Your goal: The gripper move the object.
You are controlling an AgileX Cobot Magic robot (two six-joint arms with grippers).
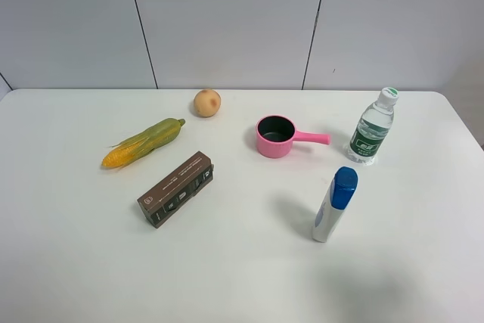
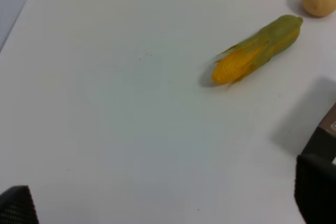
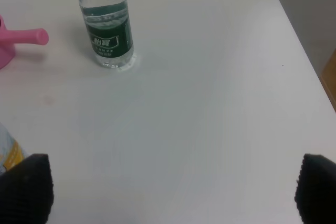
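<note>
Both grippers show only as dark fingertips at the edges of their wrist views: the right gripper (image 3: pixel 168 187) has its fingers (image 3: pixel 26 184) spread wide with nothing between them, and the left gripper (image 2: pixel 168 200) is likewise wide apart and empty. On the white tabletop (image 1: pixel 227 262), the water bottle (image 1: pixel 372 128) stands upright at the far right, long axis vertical, white cap on top, just beside the tip of the pink saucepan (image 1: pixel 277 136) handle but apart from it. That saucepan looks empty inside, its handle aimed at the water bottle. Nearer, a white bottle with blue cap (image 1: pixel 335 203) stands upright. Left lie a corn cob (image 1: pixel 144 142), a brown box (image 1: pixel 175 188) and a round yellowish fruit (image 1: pixel 207 102).
</note>
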